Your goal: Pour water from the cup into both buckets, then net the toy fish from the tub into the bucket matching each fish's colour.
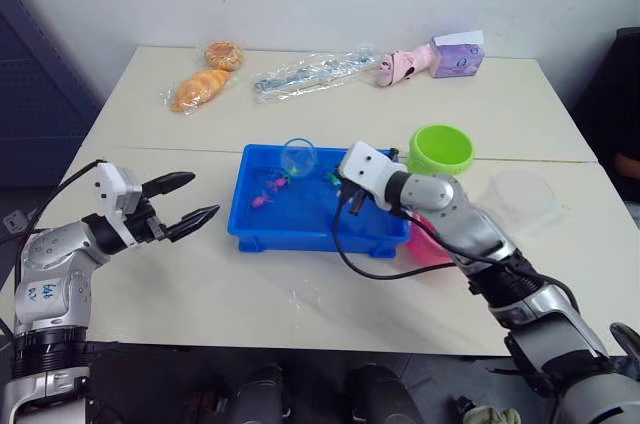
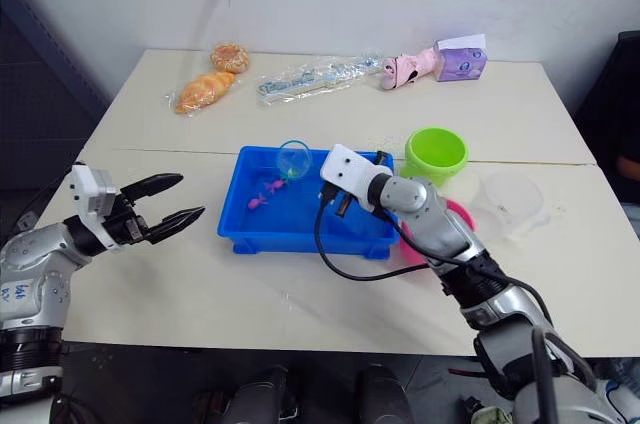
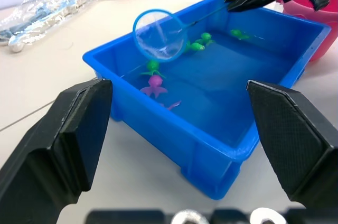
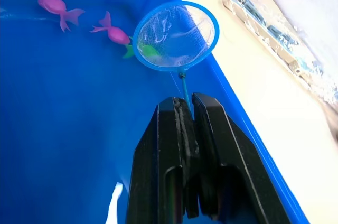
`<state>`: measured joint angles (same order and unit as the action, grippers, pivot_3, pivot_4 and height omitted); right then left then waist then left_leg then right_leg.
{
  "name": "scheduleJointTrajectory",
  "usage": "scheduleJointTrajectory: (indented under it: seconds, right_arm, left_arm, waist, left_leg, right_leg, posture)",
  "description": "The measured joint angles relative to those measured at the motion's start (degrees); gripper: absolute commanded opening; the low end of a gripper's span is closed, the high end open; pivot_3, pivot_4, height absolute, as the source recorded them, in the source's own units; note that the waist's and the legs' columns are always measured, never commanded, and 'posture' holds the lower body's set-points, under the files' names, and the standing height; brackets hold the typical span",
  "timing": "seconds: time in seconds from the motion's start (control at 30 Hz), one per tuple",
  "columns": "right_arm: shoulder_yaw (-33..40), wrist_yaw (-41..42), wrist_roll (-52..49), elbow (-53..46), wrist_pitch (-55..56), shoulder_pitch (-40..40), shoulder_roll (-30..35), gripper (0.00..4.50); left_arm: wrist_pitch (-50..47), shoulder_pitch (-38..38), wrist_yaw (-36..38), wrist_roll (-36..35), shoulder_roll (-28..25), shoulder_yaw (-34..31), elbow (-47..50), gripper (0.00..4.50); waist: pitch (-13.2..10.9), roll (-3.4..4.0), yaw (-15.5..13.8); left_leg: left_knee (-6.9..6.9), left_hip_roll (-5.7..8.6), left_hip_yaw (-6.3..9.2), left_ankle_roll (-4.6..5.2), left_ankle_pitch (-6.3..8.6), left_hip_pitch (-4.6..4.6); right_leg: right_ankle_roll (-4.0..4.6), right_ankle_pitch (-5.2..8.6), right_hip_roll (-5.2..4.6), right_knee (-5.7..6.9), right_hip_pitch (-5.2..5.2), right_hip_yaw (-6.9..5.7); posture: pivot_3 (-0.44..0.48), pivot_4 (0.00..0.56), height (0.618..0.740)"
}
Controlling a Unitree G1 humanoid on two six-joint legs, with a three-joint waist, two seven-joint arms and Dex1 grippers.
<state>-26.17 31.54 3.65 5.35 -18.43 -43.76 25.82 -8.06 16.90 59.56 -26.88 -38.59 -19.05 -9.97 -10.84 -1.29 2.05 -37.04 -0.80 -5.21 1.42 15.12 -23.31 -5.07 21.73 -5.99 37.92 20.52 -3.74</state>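
The blue tub (image 1: 300, 234) sits mid-table with pink fish (image 4: 113, 33) and green fish (image 3: 198, 44) in its water. My right gripper (image 4: 185, 105) is shut on the net's thin handle, reaching over the tub from the right. The net's blue hoop (image 1: 298, 156) hangs tilted above the tub's far left part, and its mesh looks empty. A green fish (image 4: 149, 51) shows through the mesh. The green bucket (image 1: 440, 149) stands behind the tub's right end. The pink bucket (image 1: 432, 247) is half hidden under my right arm. The clear cup (image 2: 510, 199) stands further right. My left gripper (image 1: 205, 195) is open, left of the tub.
At the back of the table lie bagged bread (image 1: 205, 84), a clear plastic bag (image 1: 310, 74), and a pink toy beside a purple box (image 1: 455, 56). A black cable (image 1: 370, 269) loops from my right wrist onto the table in front of the tub.
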Motion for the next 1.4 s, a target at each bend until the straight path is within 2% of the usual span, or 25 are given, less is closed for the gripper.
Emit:
scheduleJointTrajectory:
  seconds: [0.3, 0.77, 1.07, 1.4]
  right_arm:
    - [-0.4, 0.3, 6.7, 6.4, 3.6, -1.2, -2.3, 0.00]
    - [-1.6, 1.6, 14.7, 8.2, 3.4, -1.4, -6.2, 0.00]
    - [-0.3, 5.2, 12.9, 5.4, -0.4, -0.2, -9.1, 0.00]
    - [4.1, 10.3, 6.1, 0.1, -9.0, 2.9, -8.6, 0.00]
  left_arm:
    - [0.0, 0.4, 0.1, 0.0, 0.1, 0.9, -0.2, 4.36]
    - [0.0, 0.4, 0.8, 0.1, 0.0, 1.0, -1.5, 4.36]
    - [0.1, 0.3, 0.8, 0.1, 0.0, 1.0, -1.7, 4.36]
    - [0.6, 0.2, 0.9, 0.1, 0.0, 1.0, -1.9, 4.36]
  waist:
    - [0.0, 0.00, 0.0]
    - [0.0, 0.00, 1.0]
    - [0.0, 0.00, 1.2]
    - [0.0, 0.00, 1.2]
  left_leg:
    - [0.01, 0.00, -0.01, 0.00, 0.00, 0.00]
    - [0.04, 0.00, 0.01, -0.03, -0.01, 0.00]
    - [0.09, 0.00, 0.00, -0.05, -0.01, 0.01]
    - [0.16, 0.00, 0.00, -0.07, 0.01, 0.01]
  right_leg:
    - [0.00, 0.00, 0.00, 0.00, 0.00, 0.00]
    - [0.00, 0.00, 0.00, 0.02, 0.01, 0.00]
    - [0.00, 0.00, 0.00, 0.02, 0.03, -0.01]
    - [0.00, 0.00, 0.00, -0.03, 0.05, -0.01]
  posture:
    - [0.000, 0.150, 0.740]
    - [0.000, 0.150, 0.740]
    - [0.000, 0.150, 0.740]
    - [0.000, 0.150, 0.740]
